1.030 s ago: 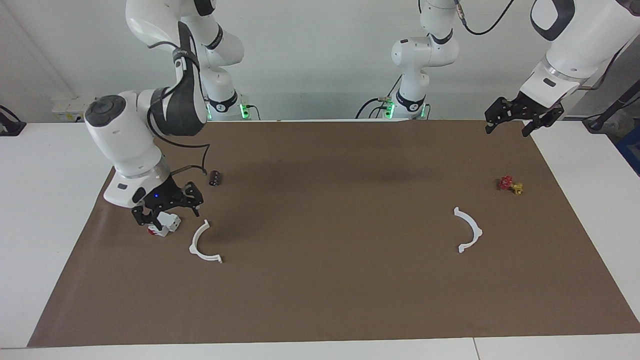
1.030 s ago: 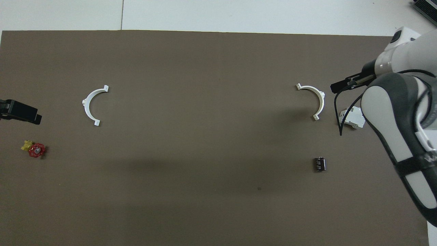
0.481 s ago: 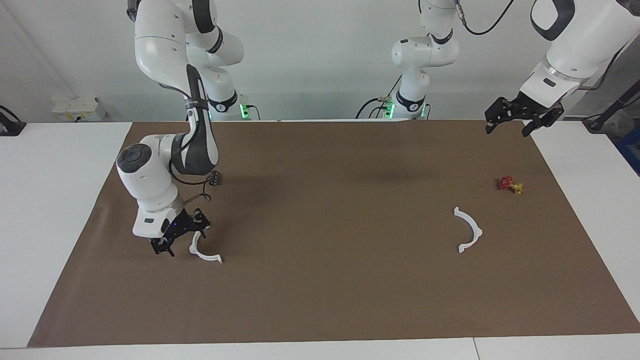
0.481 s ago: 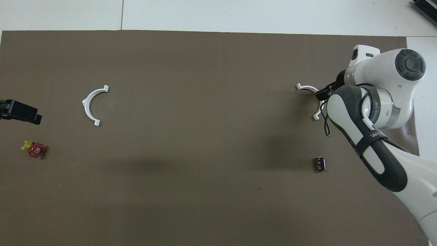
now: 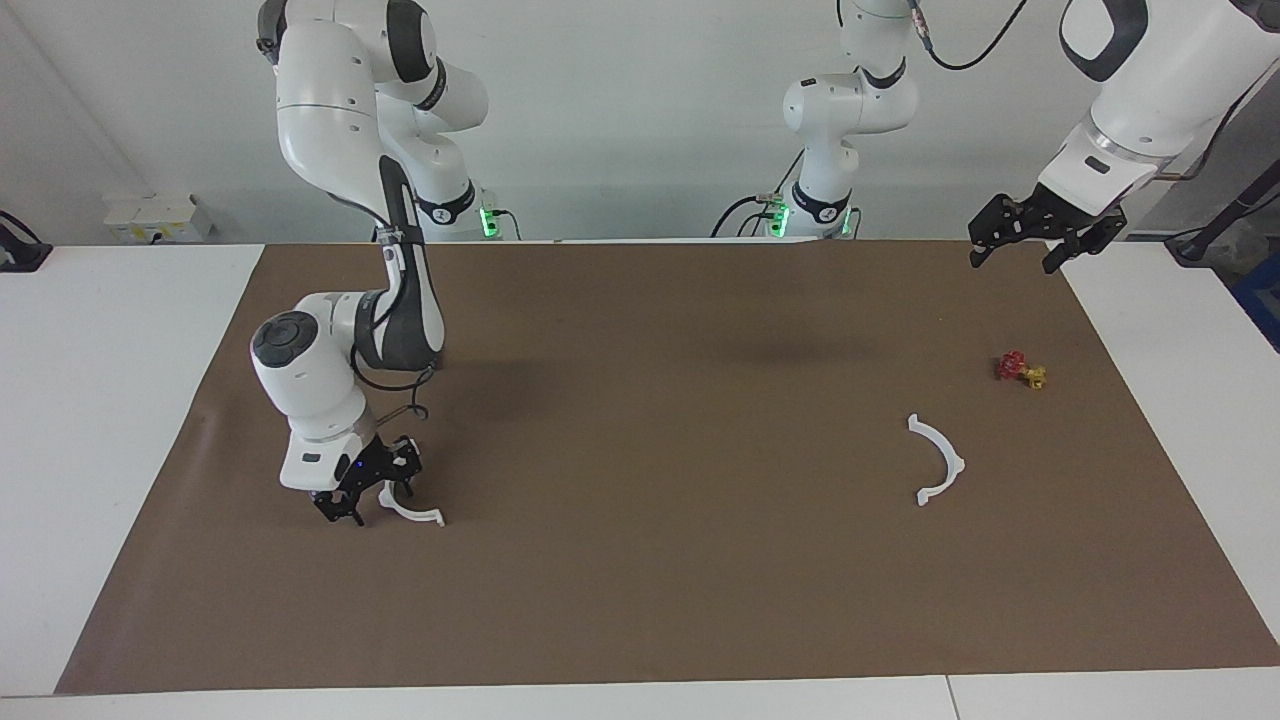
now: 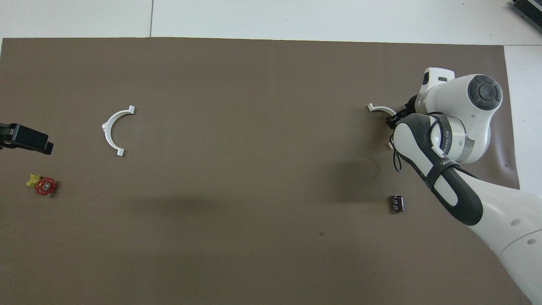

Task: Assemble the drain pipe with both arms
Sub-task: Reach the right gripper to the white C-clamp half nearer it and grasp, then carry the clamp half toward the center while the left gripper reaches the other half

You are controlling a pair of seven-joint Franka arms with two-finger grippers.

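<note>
The drain pipe lies as two separate white half-rings on the brown mat. One half-ring (image 5: 940, 461) (image 6: 113, 129) lies bare toward the left arm's end. The other half-ring (image 5: 418, 514) (image 6: 380, 109) lies toward the right arm's end, partly covered by my right gripper (image 5: 368, 494) (image 6: 394, 119). That gripper is down at the mat, open, with its fingers on either side of the arc's middle. My left gripper (image 5: 1013, 256) (image 6: 26, 140) is open and empty, and waits in the air over the mat's left side, above the valve's area.
A small red-and-yellow valve (image 5: 1020, 369) (image 6: 42, 185) sits nearer to the robots than the bare half-ring. A small dark part (image 6: 396, 203) lies nearer to the robots than the right gripper. The blocky white device is hidden by the right arm.
My right gripper has moved almost straight down onto the half-ring. The left arm has not moved.
</note>
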